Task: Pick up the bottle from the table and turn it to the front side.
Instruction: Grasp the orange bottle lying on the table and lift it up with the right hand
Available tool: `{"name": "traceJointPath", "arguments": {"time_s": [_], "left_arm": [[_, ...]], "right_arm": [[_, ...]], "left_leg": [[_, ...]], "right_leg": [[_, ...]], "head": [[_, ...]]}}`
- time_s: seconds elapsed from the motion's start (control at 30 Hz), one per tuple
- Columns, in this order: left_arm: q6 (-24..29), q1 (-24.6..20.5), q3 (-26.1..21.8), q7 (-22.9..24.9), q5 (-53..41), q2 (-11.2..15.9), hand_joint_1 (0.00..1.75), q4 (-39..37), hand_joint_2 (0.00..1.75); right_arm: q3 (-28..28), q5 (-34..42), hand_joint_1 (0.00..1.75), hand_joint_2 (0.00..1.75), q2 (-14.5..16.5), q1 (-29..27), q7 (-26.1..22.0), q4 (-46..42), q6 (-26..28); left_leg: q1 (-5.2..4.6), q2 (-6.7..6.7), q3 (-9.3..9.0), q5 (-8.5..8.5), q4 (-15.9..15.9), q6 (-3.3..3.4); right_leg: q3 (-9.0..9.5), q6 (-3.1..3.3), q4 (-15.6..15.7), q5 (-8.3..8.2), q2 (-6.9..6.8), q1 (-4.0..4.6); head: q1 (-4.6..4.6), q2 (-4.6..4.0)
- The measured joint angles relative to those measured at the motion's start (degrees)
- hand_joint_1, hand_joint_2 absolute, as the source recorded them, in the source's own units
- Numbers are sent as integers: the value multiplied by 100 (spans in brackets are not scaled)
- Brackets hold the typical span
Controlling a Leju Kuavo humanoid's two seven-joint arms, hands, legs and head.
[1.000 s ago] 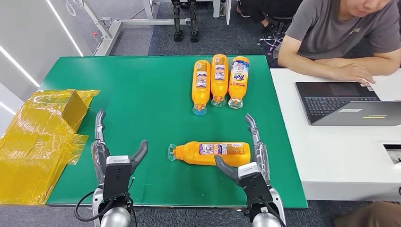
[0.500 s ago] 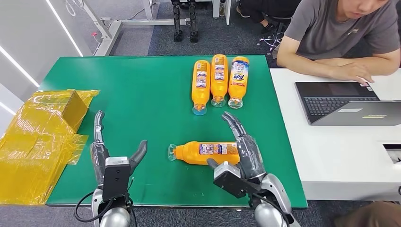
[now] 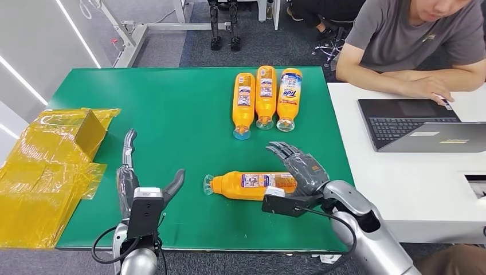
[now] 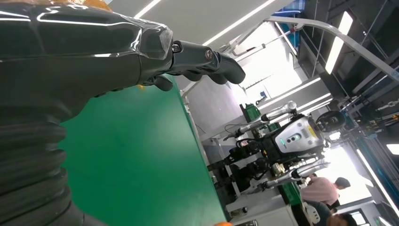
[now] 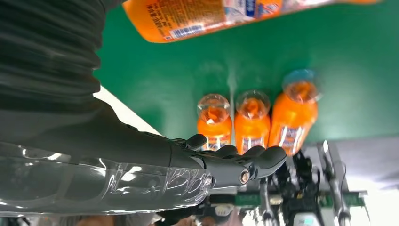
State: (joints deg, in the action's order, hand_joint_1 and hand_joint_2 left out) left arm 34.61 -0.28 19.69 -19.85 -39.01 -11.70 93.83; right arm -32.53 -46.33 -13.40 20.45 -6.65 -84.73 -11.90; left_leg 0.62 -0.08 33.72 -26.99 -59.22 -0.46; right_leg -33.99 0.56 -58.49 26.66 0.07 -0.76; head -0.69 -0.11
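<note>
An orange bottle (image 3: 252, 185) lies on its side on the green table (image 3: 172, 103), cap to the left, back label up. My right hand (image 3: 298, 169) arches over the bottle's base end with its fingers (image 3: 282, 150) spread and nothing gripped. In the right wrist view the bottle (image 5: 188, 16) lies apart from the stretched-out fingers (image 5: 235, 160). My left hand (image 3: 134, 183) stands open near the table's front edge, left of the bottle, thumb pointing right. The left wrist view shows its fingers (image 4: 207, 61) extended above the green table (image 4: 141, 155).
Three more orange bottles (image 3: 265, 97) lie side by side at the back of the table, also in the right wrist view (image 5: 254, 117). Yellow wrapped packs (image 3: 46, 166) sit at the left edge. A white desk (image 3: 412, 183) with a laptop (image 3: 418, 129) and a seated person (image 3: 412, 40) is on the right.
My right hand has turned and swung in over the bottle's base end, its fingers now pointing left. The left hand shifted slightly forward and right. The bottle has not moved.
</note>
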Motion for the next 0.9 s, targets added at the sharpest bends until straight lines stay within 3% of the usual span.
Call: {"name": "traceJointPath", "arguments": {"time_s": [0.4, 0.9], "left_arm": [[-114, -291, 62, 0, 157, 74, 0, -21, 175], [-91, -518, 150, 64, 235, 149, 0, -185, 175]], "right_arm": [[-629, 322, 0, 175, -644, 313, 50, 545, -486], [-1044, 517, 0, 175, -727, 652, 108, 1166, -639]], "left_leg": [[-1, -6, 5, 0, 0, 1], [0, -5, 4, 1, -1, 2]], "right_leg": [[-2, -1, 0, 0, -2, 0], [-3, -2, 0, -1, -2, 0]], "head": [[1, 0], [0, 0]]}}
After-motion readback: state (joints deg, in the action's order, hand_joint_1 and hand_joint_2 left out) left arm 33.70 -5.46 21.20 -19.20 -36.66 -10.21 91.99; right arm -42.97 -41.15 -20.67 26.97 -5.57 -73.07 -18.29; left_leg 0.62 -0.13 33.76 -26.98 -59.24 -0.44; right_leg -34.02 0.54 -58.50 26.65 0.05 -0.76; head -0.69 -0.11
